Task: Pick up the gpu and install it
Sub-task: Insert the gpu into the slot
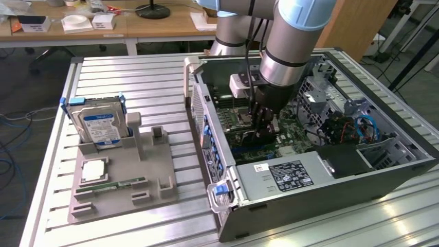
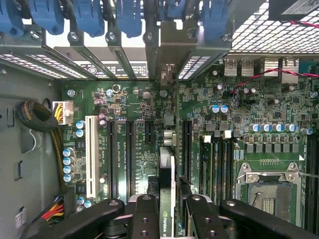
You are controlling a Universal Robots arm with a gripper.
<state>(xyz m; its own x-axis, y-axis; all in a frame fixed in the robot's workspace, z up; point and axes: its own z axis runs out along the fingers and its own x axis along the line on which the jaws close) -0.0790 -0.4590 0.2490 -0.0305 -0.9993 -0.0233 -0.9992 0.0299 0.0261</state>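
In the wrist view, the gpu (image 2: 167,169) appears edge-on as a thin green card with a logo near my fingers. Its silver bracket (image 2: 167,55) reaches toward the case's rear slot openings. My gripper (image 2: 169,219) is shut on the card, one black finger (image 2: 144,214) on each side. The card hangs over the motherboard (image 2: 134,99), in line with a gap between the long black expansion slots (image 2: 130,149). Whether it touches a slot is hidden. From the exterior view, my gripper (image 1: 264,126) reaches down inside the open computer case (image 1: 205,103), with the gpu (image 1: 255,138) a dark shape below it.
A white slot (image 2: 91,154), cable bundle (image 2: 37,117) and empty CPU socket (image 2: 271,191) surround the card. Blue latches (image 2: 89,17) line the rear wall. Outside the case, a grey holder (image 1: 123,180) carries a hard drive (image 1: 99,126), a memory stick (image 1: 113,185) and a chip (image 1: 92,170).
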